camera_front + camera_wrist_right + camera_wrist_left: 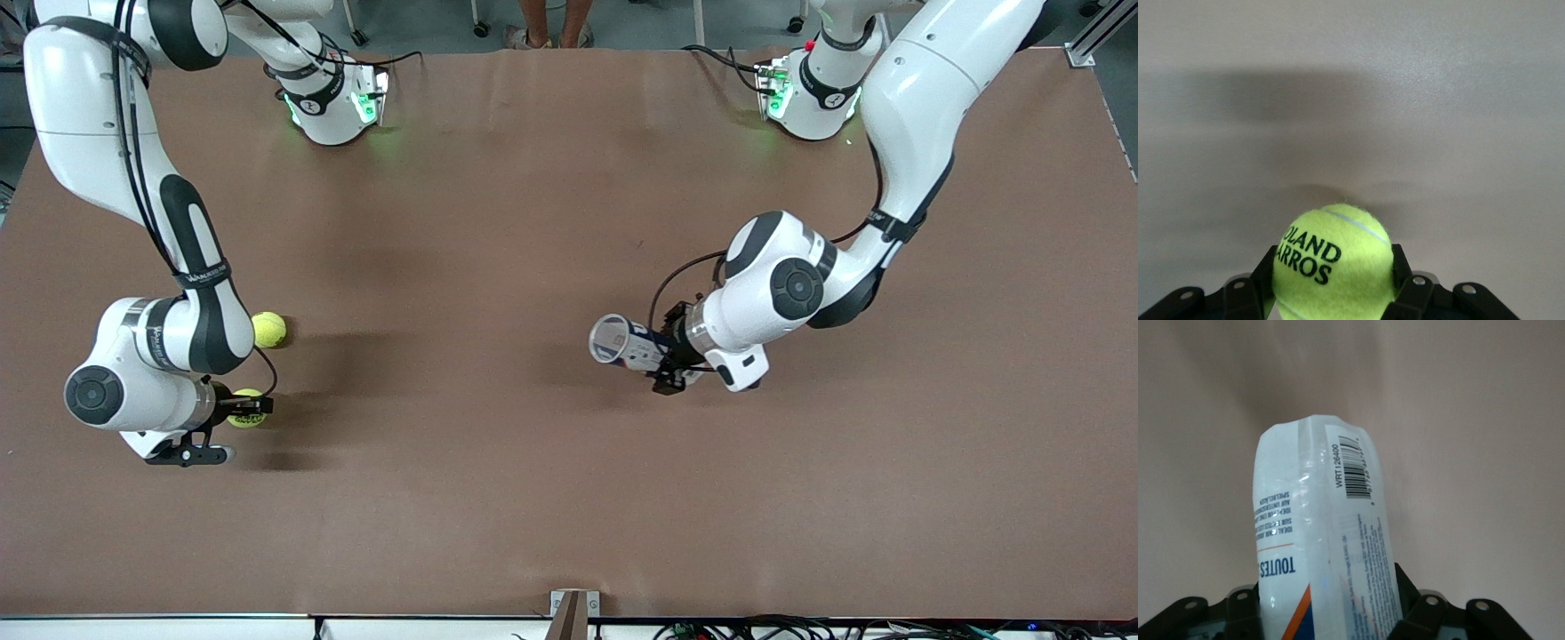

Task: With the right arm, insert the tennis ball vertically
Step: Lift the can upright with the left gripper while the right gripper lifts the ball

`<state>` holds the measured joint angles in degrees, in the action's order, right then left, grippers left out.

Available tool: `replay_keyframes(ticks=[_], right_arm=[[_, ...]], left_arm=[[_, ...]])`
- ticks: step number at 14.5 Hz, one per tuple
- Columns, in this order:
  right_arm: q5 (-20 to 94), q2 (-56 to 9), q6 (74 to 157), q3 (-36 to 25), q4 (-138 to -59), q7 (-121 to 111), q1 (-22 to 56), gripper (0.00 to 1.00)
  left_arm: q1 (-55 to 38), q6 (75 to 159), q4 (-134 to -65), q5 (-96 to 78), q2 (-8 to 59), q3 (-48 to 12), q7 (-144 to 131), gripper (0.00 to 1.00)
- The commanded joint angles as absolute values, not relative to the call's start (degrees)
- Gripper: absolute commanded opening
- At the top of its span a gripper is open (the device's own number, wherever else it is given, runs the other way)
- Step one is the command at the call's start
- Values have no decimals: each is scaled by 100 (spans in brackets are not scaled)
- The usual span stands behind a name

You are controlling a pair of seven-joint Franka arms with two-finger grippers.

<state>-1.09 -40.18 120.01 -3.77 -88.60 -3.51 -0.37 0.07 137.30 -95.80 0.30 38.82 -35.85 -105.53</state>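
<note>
The right gripper (252,408) clamps a tennis ball (1333,262), well apart from the ball can (625,344), which the left gripper (669,356) grips, tilted, mouth open; a second ball (268,330) lies nearby; carrying and inserting remain

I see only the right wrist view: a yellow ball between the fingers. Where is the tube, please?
Observer: The tube is in the left gripper, held sideways above the table's middle.
Operator: Where does its open end point?
Observer: Toward the right arm's end of the table.
Operator: Is there any other ball?
Observer: Yes, a second tennis ball lies on the table beside the right arm, farther from the front camera than the held ball in the right gripper.
</note>
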Motion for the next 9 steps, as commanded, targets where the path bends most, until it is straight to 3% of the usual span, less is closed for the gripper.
replay_keyframes(ticks=[1, 6, 9], right_arm=[[-105, -3245, 11183, -351, -8947, -229, 245, 44], [-106, -2243, 9679, -334, -8886, 877, 1132, 42], [-88, -2074, 9134, -325, -8606, 2096, 1896, 42]], left_arm=[[-359, 13684, -9028, -377, 4183, -3621, -10450, 66], [-834, 13991, -8500, -887, 4718, -3621, -10415, 66], [-1054, 14360, -8271, -1264, 5062, -3639, -10302, 65]])
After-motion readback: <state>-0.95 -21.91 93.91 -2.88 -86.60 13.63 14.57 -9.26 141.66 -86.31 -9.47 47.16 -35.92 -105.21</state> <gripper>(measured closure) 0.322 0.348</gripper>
